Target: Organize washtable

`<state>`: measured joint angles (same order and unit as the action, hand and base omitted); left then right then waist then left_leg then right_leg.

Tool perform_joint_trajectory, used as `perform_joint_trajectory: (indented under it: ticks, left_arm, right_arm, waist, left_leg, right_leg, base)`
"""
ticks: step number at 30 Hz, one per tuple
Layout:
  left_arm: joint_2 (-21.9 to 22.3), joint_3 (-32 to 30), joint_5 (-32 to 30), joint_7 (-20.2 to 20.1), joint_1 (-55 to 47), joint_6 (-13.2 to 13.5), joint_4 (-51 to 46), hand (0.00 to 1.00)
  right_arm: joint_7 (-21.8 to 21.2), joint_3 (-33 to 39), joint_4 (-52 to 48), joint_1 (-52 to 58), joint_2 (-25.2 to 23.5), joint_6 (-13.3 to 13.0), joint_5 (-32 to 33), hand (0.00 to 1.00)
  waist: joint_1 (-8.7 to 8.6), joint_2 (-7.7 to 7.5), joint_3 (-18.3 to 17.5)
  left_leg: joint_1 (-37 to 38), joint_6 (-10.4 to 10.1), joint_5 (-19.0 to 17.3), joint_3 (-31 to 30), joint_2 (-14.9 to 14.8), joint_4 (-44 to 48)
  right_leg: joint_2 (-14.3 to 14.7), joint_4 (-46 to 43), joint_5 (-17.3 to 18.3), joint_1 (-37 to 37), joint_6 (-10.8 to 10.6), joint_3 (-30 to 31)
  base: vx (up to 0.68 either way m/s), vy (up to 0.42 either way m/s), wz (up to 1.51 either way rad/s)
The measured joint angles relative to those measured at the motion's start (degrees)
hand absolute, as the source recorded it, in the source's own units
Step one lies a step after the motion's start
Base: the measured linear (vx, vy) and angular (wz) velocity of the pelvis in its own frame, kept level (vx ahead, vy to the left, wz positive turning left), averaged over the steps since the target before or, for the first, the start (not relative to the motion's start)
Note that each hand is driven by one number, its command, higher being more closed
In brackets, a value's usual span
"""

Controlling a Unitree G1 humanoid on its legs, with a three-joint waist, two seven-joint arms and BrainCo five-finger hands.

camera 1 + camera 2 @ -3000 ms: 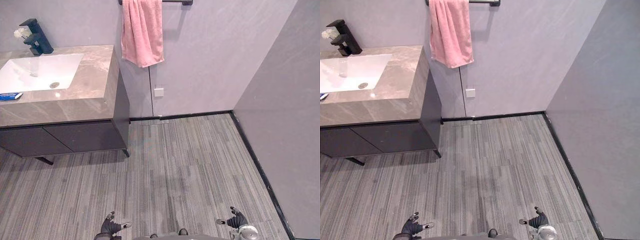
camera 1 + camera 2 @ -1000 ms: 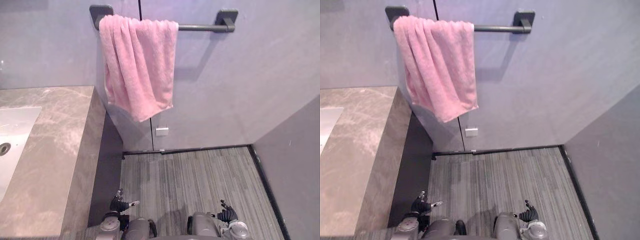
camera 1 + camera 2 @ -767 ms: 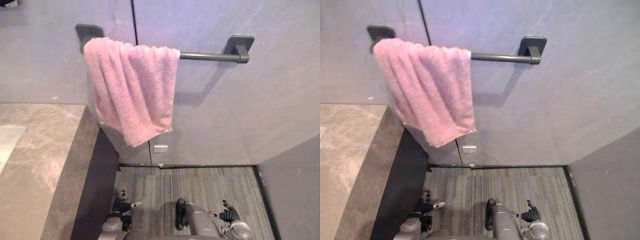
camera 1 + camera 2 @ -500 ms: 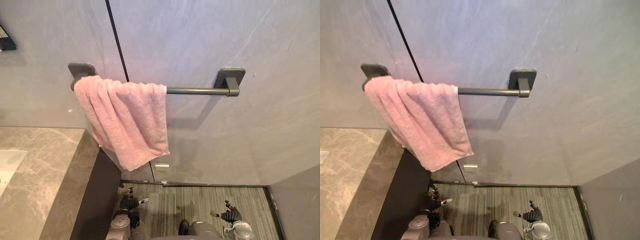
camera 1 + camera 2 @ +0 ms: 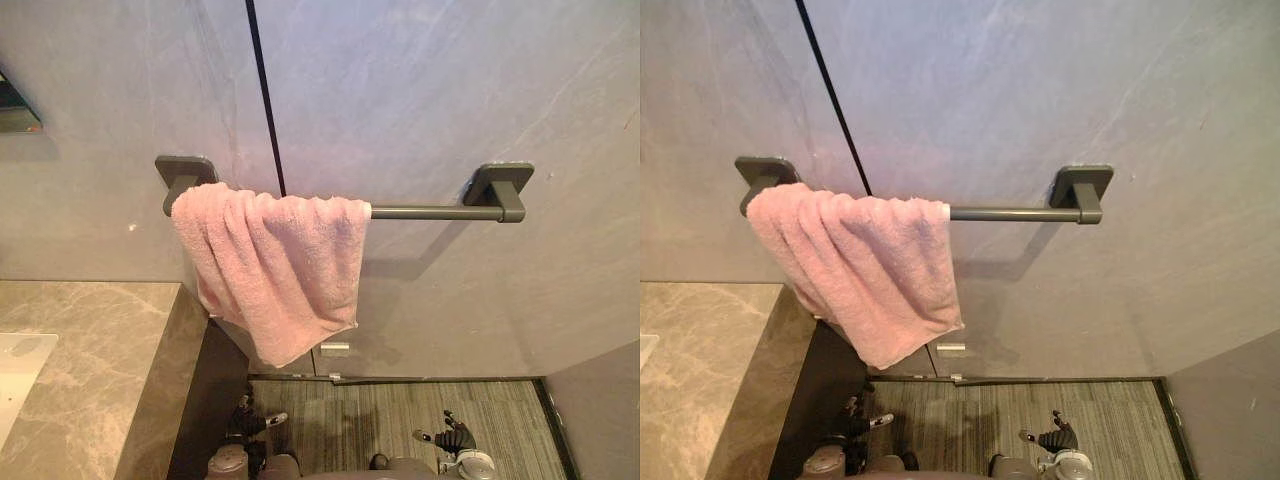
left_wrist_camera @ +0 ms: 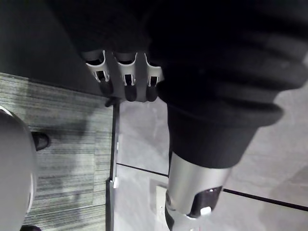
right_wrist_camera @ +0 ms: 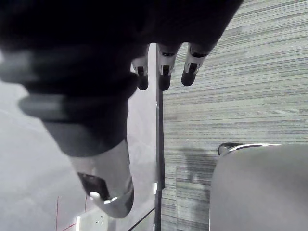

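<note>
- Pink towel (image 5: 275, 275) hung bunched over the left end of the dark rail (image 5: 430, 212) on the grey wall (image 5: 420, 90). The rail's right half was bare.
- Marbled stone worktop (image 5: 90, 395) lay at the lower left of your head views, with a corner of the white basin (image 5: 18, 362) at the edge. The stretch in sight carried nothing loose.
- Your left hand (image 5: 247, 424) hung low beside the dark cabinet (image 5: 205, 400), well below the towel. Its fingers (image 6: 126, 82) were relaxed and held nothing.
- Your right hand (image 5: 458, 437) hung low over the striped floor (image 5: 390, 420). Its fingers (image 7: 163, 72) were loose and it too was empty.
- Neither hand touched the worktop, the towel or the rail, so no organizing contact was under way at this moment.
- Judgement on progress: most of the worktop lay outside the views, so I could not certify how much of it had been put in order.
- Judgement on what was left: you faced the towel squarely, so it looked like the item in hand. It sat crumpled and lopsided on the rail, and no hand had been raised to it yet.
</note>
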<state>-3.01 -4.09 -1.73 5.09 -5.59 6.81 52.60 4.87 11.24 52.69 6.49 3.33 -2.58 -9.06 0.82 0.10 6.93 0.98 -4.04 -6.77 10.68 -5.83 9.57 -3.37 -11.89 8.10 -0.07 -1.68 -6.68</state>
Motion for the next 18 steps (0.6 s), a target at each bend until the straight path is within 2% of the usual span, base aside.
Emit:
perform_joint_trajectory:
  ticks: [3, 5, 6, 10, 12, 18]
  left_arm:
    - [-0.40, 0.04, 0.50, 0.20, -0.17, 0.03, -1.64, 0.00]
    - [-0.67, 0.01, 1.36, 0.37, -1.18, 0.06, -6.07, 0.00]
    - [-1.02, -0.03, 2.10, 0.49, -2.97, 0.15, -13.10, 0.00]
    - [-3.31, -0.87, 4.68, 1.33, -6.35, 1.54, -29.35, 0.00]
    - [-4.10, -1.18, 6.21, 1.37, -7.24, 2.63, -34.24, 0.00]
    - [-4.34, -1.16, 7.88, 1.36, -7.41, 3.21, -42.68, 0.00]
  right_arm:
    - [0.01, -0.05, 1.20, -0.14, 0.93, -0.14, -0.03, 0.00]
    - [0.01, -0.27, 2.27, -0.12, 1.59, -0.19, -0.08, 0.00]
    - [0.01, -0.48, 2.61, -0.09, 2.09, -0.19, -0.09, 0.00]
    - [-0.02, -0.93, 2.38, 0.43, 2.72, -0.22, -0.10, 0.00]
    - [-0.06, -1.31, 1.54, 0.45, 3.25, -0.29, -0.33, 0.00]
    - [-0.69, -3.18, -1.35, 0.20, 3.89, -0.59, -0.97, 0.00]
  waist:
    - [-0.03, 0.04, -0.03]
    - [0.00, -0.07, -0.08]
    - [0.07, -0.08, -0.08]
    - [0.07, -0.21, -0.15]
    - [0.11, -0.18, -0.16]
    - [0.22, -0.49, -0.41]
  left_leg:
    - [0.69, -0.01, 1.54, -1.93, 0.45, -2.49]
    - [0.97, -0.04, 2.34, -2.81, 0.70, -3.64]
    - [0.95, 0.05, 2.65, -3.28, 0.81, -4.01]
    - [0.84, 0.17, 3.32, -4.86, 1.35, -4.78]
    - [0.80, 0.17, 3.31, -5.56, 1.67, -4.88]
    - [0.72, 0.19, 3.32, -6.11, 1.99, -5.15]
  right_leg:
    - [-0.01, 0.02, -0.11, 0.18, 0.18, -1.00]
    - [-0.06, 0.07, -0.19, 0.24, 0.30, -1.43]
    - [-0.14, 0.07, -0.28, 0.24, 0.36, -1.77]
    - [-0.56, 0.23, -0.29, 0.38, 0.35, -2.74]
    - [-0.76, 0.27, -0.28, 0.41, 0.21, -2.75]
    - [-0.82, 1.79, -0.54, 0.68, -0.25, -2.86]
  base:
    - [-0.05, -0.042, 0.19]
    - [-0.05, -0.023, 0.17]
    - [-0.06, -0.014, 0.15]
    - [-0.07, -0.001, 0.15]
    - [-0.06, 0.015, 0.05]
    - [0.00, 0.010, 0.03]
